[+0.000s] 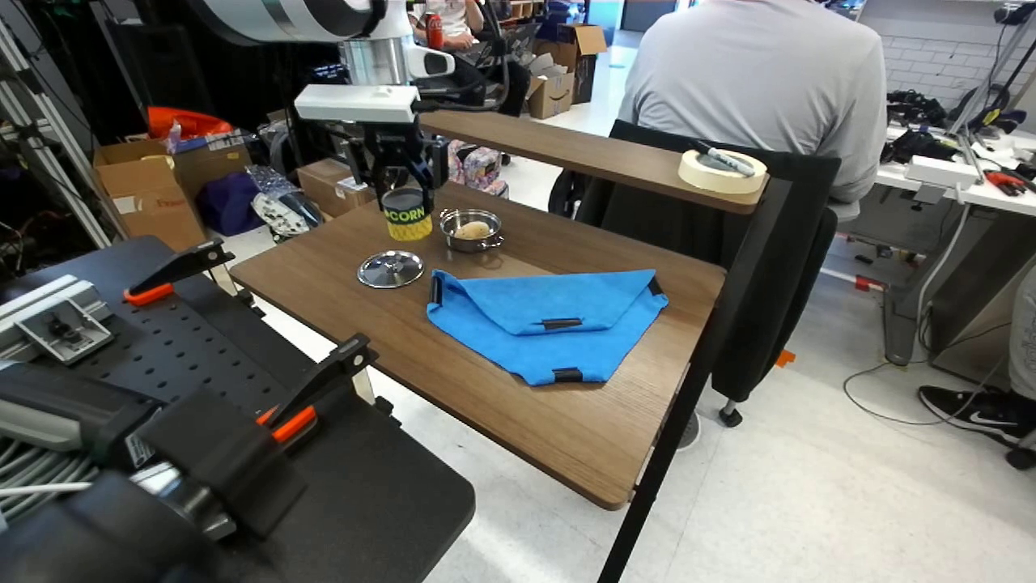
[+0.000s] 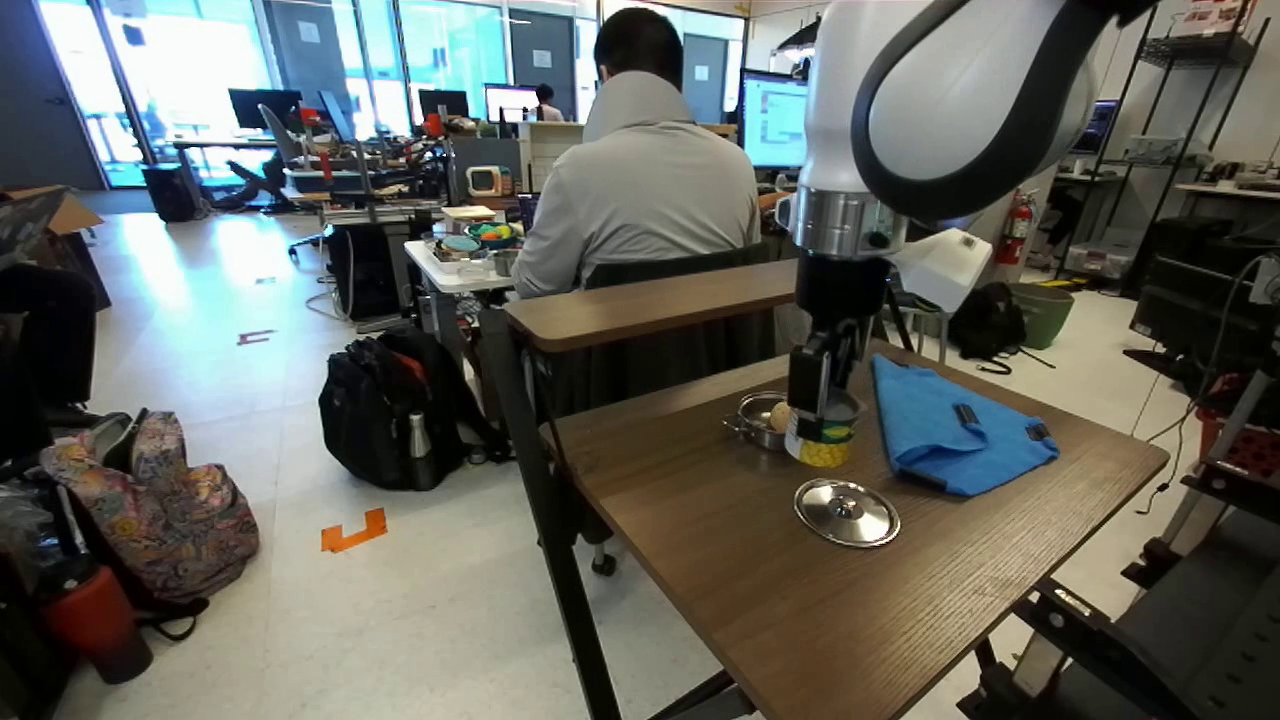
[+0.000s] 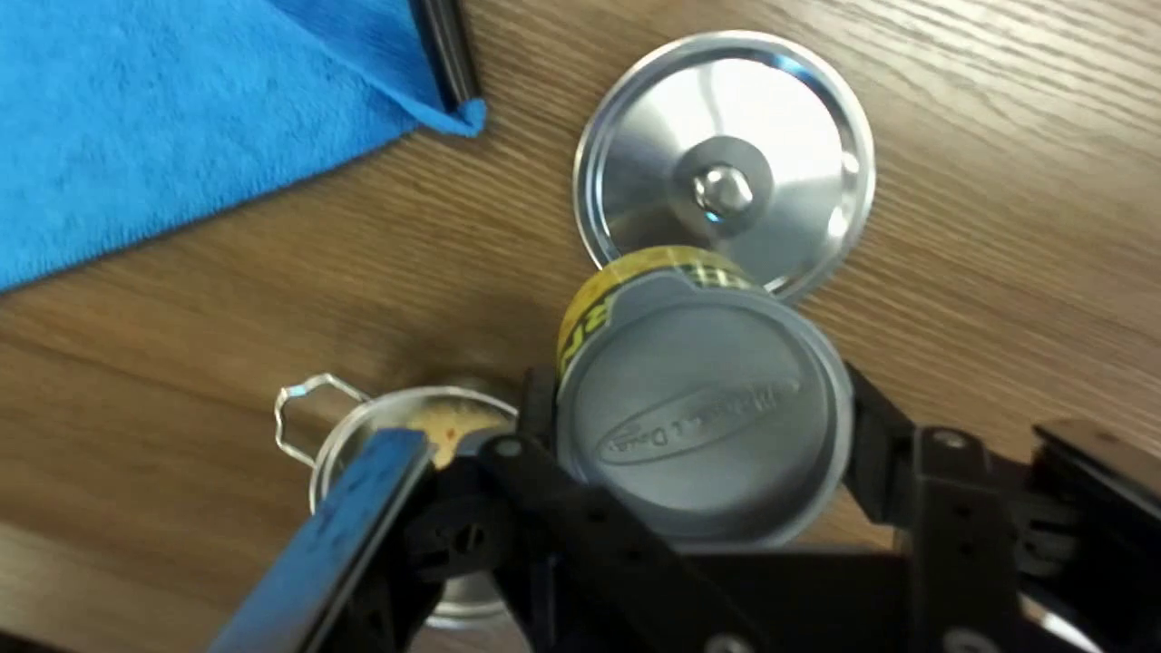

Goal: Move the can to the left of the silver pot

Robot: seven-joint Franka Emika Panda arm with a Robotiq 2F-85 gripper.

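Note:
The can [image 1: 407,223], with a yellow and dark green label, is upright between my gripper's fingers. It shows in an exterior view [image 2: 823,450] and, from above with its grey lid, in the wrist view [image 3: 703,408]. My gripper [image 1: 407,194] is shut on it, a finger against each side; it also shows in an exterior view [image 2: 818,405] and the wrist view [image 3: 707,419]. I cannot tell whether the can's base touches the table. The silver pot [image 1: 455,240] stands beside the can, holding a pale round item. It shows in an exterior view [image 2: 752,428] and, partly hidden by a finger, in the wrist view [image 3: 337,451].
A flat silver lid [image 1: 390,269] lies close to the can; it also shows in an exterior view [image 2: 847,512]. A folded blue cloth [image 1: 550,324] lies on the wooden table [image 1: 518,429]. A raised shelf [image 1: 566,150] with a tape roll [image 1: 720,174] runs along the table's back.

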